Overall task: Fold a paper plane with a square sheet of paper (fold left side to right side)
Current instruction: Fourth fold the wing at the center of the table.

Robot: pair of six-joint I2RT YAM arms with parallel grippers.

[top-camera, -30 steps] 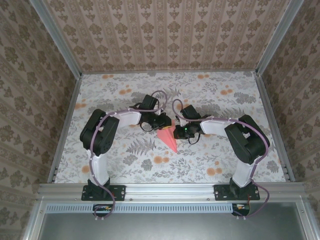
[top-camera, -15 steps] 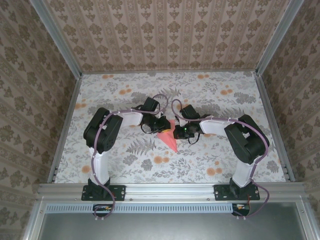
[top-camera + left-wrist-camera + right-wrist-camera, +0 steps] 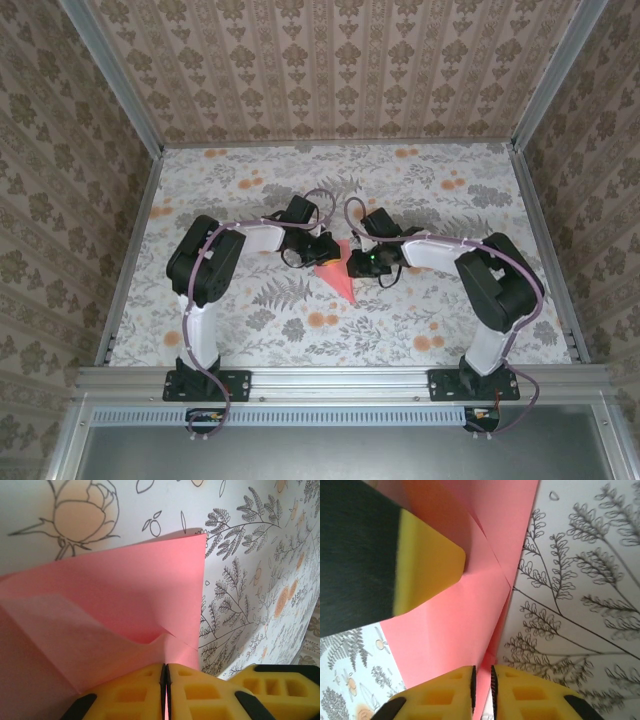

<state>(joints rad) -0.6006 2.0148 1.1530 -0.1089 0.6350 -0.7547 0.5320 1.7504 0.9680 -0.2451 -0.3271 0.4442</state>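
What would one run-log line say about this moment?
item: pink paper, folded to a point, on flowered tablecloth | left hand: nearly shut, pressing down on paper | right hand: slightly open around paper edge

The left end effector (image 3: 165, 672) presses down on top of a folded pink paper (image 3: 125, 580), its two yellow fingers (image 3: 127, 692) pressed together with only a thin sliver of pink between them. The paper fans up and to the left from the fingertips, paler where a layer is doubled over at lower left, its straight right edge rising to a sharp corner. Behind it lies the bench cloth (image 3: 260, 545), printed with an outlined flower (image 3: 85, 510) at upper left and fern sprays (image 3: 232, 605) on the right.
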